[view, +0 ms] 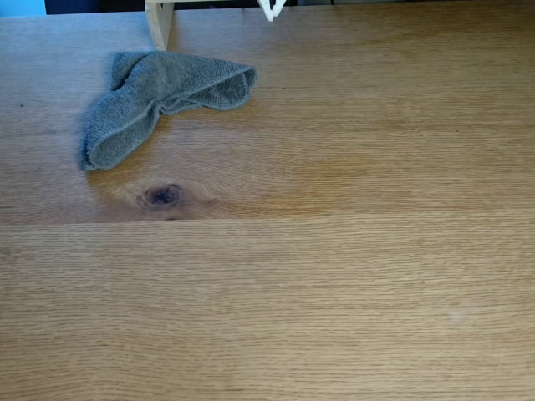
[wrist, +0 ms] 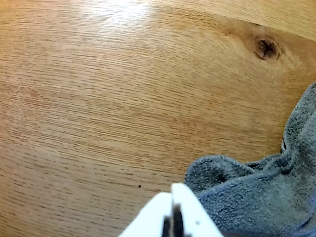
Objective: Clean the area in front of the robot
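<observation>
- The oak bench fills the fixed view; its dark knot sits just above the plank seam, left of centre
- A crumpled grey cloth lies at upper left, just below a pale wooden post; the knot lies near its lower end
- In the wrist view the white hand enters from the bottom edge, fingertips pressed together, gripping nothing; the cloth lies just beside it to the right

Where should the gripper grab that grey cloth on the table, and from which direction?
Probably the raised fold of the cloth near its middle, coming straight down from above. It lies flat and crumpled on the table, so only the bunched ridge gives the fingers something to pinch.
</observation>
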Tool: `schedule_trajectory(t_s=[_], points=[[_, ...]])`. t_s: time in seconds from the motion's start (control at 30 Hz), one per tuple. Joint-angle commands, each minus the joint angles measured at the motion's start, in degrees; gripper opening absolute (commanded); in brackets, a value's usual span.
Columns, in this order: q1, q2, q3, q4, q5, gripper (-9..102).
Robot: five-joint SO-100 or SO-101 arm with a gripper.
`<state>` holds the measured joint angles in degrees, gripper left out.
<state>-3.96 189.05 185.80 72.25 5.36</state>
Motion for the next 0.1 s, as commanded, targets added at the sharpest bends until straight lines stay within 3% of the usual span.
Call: schedule_trajectory(t_s=[0.0,0.07], points=[[-0.62,0.35,6.86,0.09,-0.35,0],[-0.62,0.35,6.86,0.09,-0.35,0]])
